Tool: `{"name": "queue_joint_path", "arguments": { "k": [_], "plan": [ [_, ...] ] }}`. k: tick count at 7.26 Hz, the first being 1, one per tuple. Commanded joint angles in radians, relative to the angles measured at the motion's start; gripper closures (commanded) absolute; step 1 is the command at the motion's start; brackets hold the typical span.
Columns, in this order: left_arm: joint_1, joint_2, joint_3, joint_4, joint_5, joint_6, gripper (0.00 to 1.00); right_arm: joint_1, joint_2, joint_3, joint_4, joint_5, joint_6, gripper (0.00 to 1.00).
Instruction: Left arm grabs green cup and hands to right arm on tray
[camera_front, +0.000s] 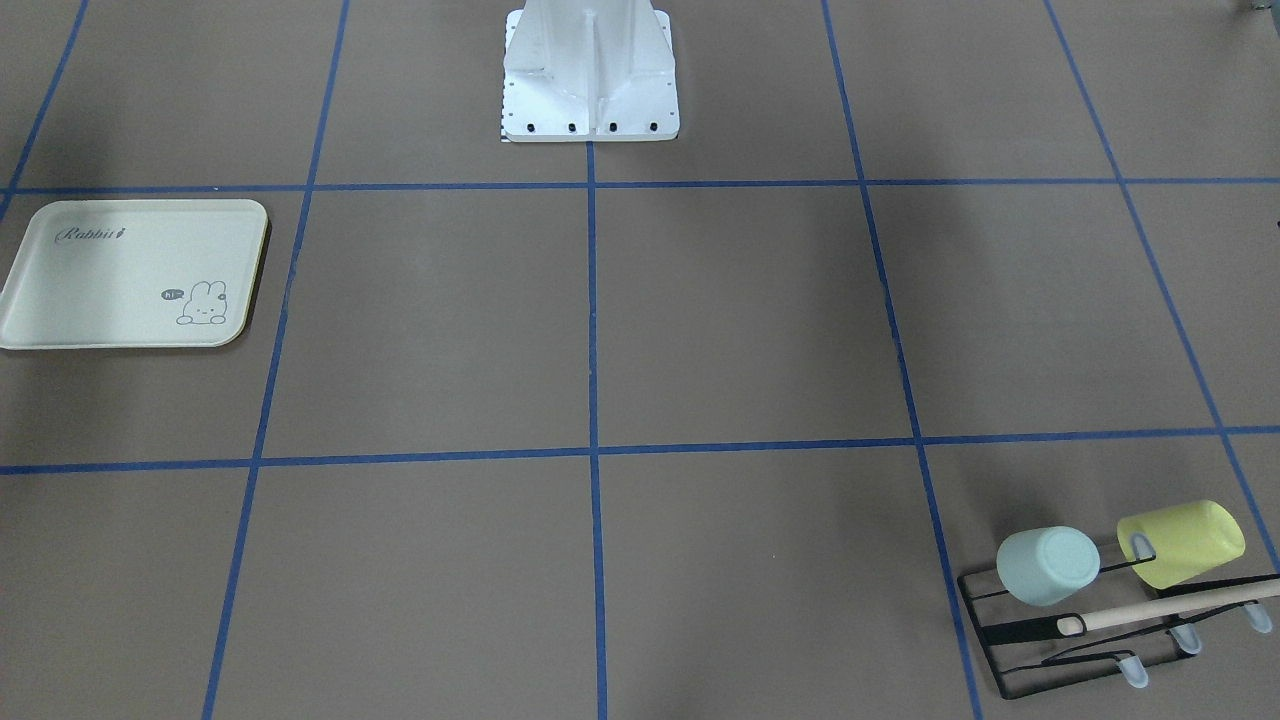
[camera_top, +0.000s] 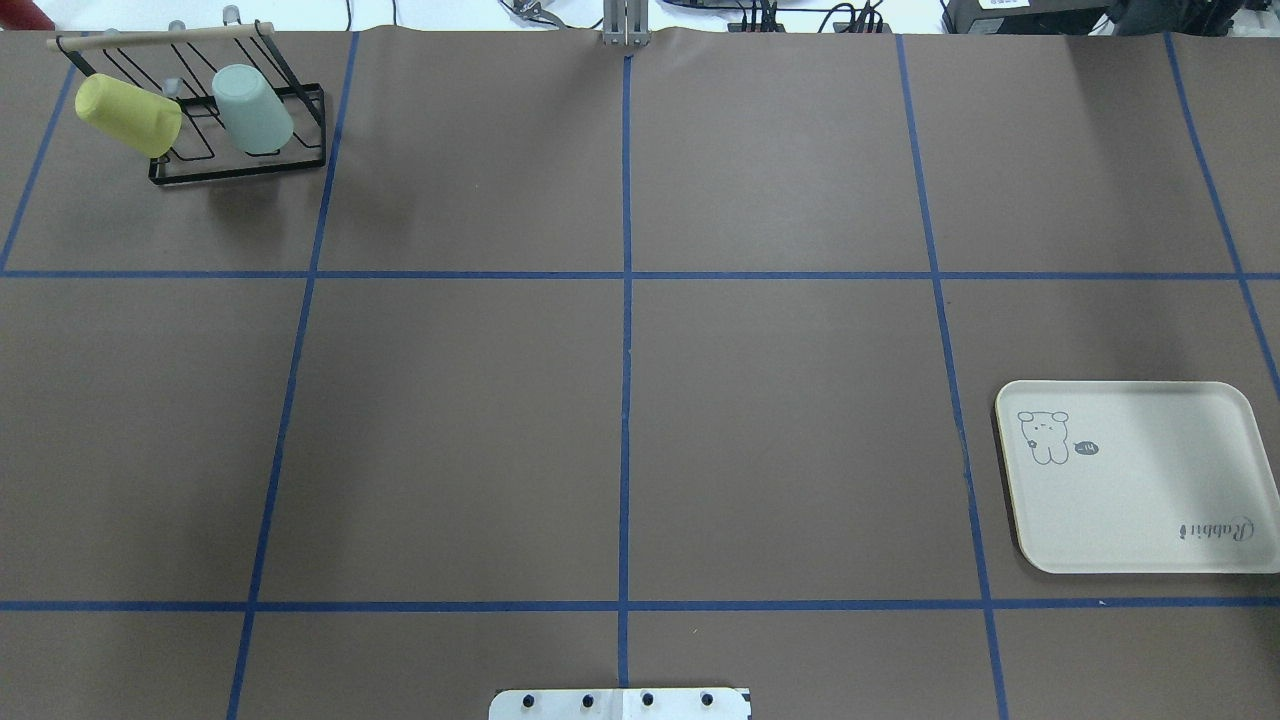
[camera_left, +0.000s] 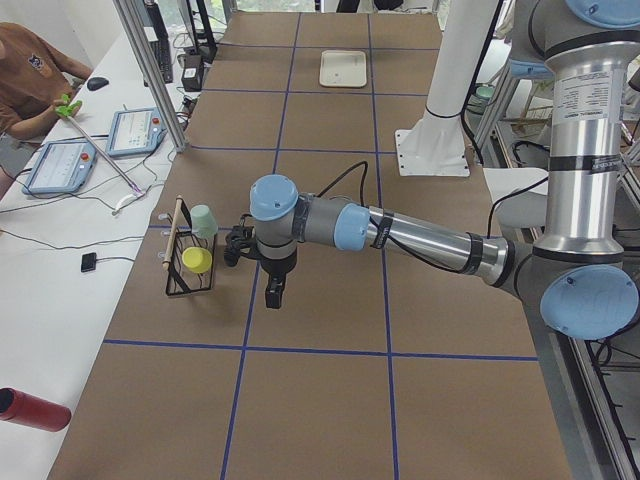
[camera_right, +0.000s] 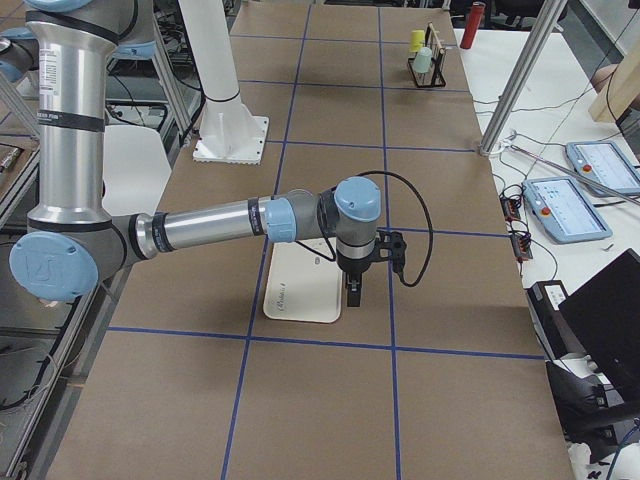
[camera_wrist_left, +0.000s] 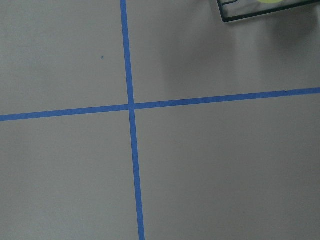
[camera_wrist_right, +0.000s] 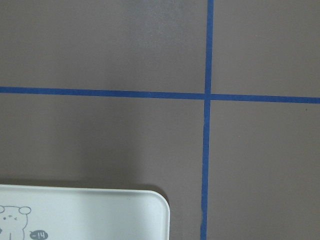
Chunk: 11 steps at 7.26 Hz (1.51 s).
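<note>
Mint-green and tilted base-up over a prong, the green cup (camera_front: 1048, 565) sits on the black wire rack (camera_front: 1020, 631) at the front-facing view's lower right, just beside the yellow cup (camera_front: 1185, 543). The tray (camera_front: 120, 290) lies flat, well apart, at the opposite edge of the brown table (camera_front: 740, 320). From overhead, rack and cups stand in the far left corner, with the tray near the right edge. In the left-end view the left arm (camera_left: 420, 238) reaches high above the table. The left gripper (camera_left: 274, 292) points down near the rack, apart from the cup, and I cannot tell how far its fingers are spread, but it holds nothing. In the right-end view the right gripper (camera_right: 352, 292) hangs by the tray's edge, its opening likewise unreadable. The left wrist camera catches a rack corner above crossed blue tape (camera_wrist_left: 131, 106). The right wrist camera shows a rounded tray corner.
</note>
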Motion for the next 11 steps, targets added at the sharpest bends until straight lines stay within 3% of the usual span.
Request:
{"name": "queue_joint_path", "arguments": {
  "k": [1,4,5,10,11],
  "plan": [
    [0.002,0.006,-0.009,-0.013,-0.004,-0.001,0.00,-0.001,-0.003,-0.025,0.005,0.008,0.000,0.00],
    [0.021,0.004,0.004,-0.013,-0.003,-0.006,0.00,-0.030,0.000,-0.019,0.010,0.008,0.003,0.00],
    [0.082,-0.015,0.002,-0.010,-0.001,-0.009,0.00,-0.032,0.002,-0.020,0.045,0.007,0.009,0.00],
    [0.227,-0.289,0.040,0.041,0.052,-0.245,0.00,-0.062,0.011,-0.025,0.064,0.013,0.009,0.00],
    [0.292,-0.354,0.063,0.041,0.133,-0.318,0.00,-0.064,0.011,-0.025,0.065,0.013,0.012,0.00]
  ]
}}
